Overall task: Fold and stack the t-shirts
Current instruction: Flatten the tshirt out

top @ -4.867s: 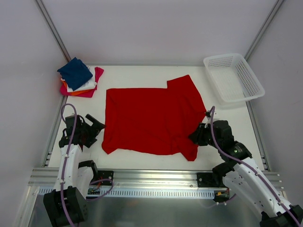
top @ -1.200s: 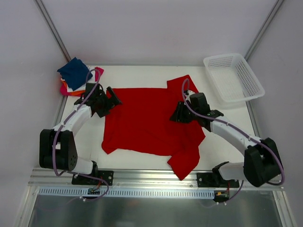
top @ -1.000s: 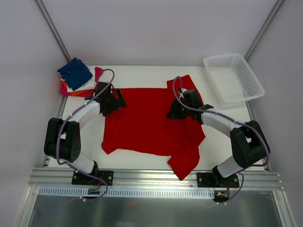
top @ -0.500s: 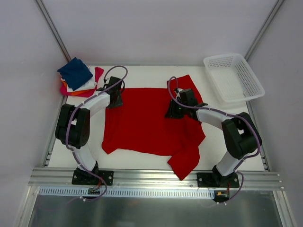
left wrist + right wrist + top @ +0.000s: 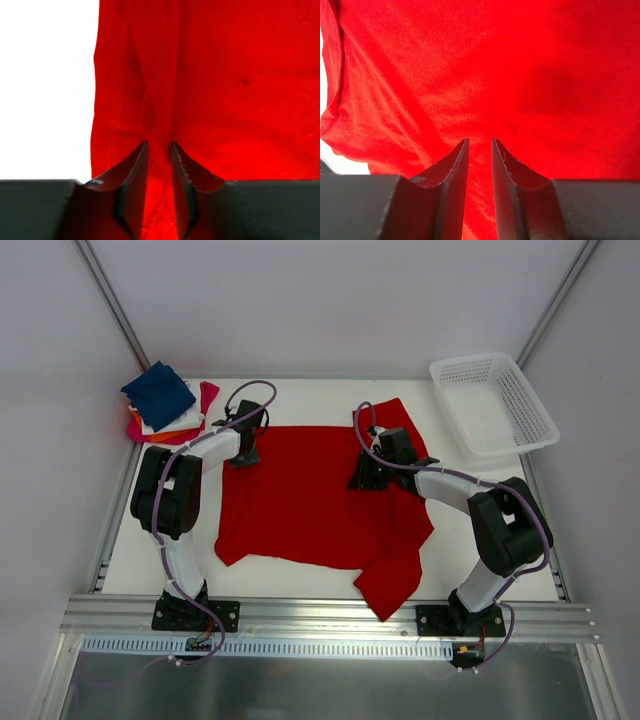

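The red t-shirt [image 5: 310,500] lies spread flat mid-table, one sleeve at the far right and a flap hanging toward the near edge. My left gripper [image 5: 243,452] sits at its far-left corner. In the left wrist view this gripper [image 5: 159,144] is closing on a raised ridge of the red cloth [image 5: 240,100] beside the stitched hem. My right gripper [image 5: 362,478] rests on the shirt's far-right part, below the sleeve. Seen from the right wrist, it [image 5: 480,141] holds no cloth, its fingers slightly apart. The folded t-shirts stand stacked at the far left, navy [image 5: 158,392] on top.
A white mesh basket [image 5: 492,405] stands at the far right corner. White tabletop [image 5: 45,85] shows left of the shirt's hem. The folded stack lies close behind the left arm. Cage posts run along both sides of the table.
Both arms have reached from the near edge to the shirt's far side. In the last second the left gripper slid onto the far-left corner and began closing on the cloth. The right gripper barely moved.
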`<state>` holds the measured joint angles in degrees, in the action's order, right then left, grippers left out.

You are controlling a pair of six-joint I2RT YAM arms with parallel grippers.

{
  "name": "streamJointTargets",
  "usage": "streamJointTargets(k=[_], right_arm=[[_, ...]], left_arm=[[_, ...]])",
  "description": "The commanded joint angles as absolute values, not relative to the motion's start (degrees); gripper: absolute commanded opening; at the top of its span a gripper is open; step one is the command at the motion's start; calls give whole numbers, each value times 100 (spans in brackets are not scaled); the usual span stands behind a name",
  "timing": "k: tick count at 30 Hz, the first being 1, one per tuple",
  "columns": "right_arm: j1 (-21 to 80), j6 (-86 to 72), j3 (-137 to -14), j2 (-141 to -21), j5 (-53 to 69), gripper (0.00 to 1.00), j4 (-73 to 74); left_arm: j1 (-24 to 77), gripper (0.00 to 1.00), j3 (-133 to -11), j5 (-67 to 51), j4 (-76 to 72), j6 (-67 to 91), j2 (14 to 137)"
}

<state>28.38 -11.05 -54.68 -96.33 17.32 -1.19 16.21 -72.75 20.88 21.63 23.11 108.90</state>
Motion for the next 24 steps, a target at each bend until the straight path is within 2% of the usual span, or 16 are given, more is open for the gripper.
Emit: streamJointTargets(k=[1,3,7,13,24], right_arm=[[2848,-1019,-5581,-9518,1890,27,-360],[2848,-1028,-5581,-9580,1933,27,-378],[2848,-1063,-5511,-9606,1951,27,-483],[2848,-1055,-5511,-9615,1978,27,-518],[2848,-1107,-5484,-9686,2057,26,-659]], left_arm=[[1687,21,-7497,2250,2320,2206,10872],[1687,13,-7497,2329,2364,2197,10855],[1687,11,-7410,2592,2452,2162,10732],[1679,2,-7409,3031,2715,2180,10679],[1679,0,-7716,3849,3260,2153,10608]])
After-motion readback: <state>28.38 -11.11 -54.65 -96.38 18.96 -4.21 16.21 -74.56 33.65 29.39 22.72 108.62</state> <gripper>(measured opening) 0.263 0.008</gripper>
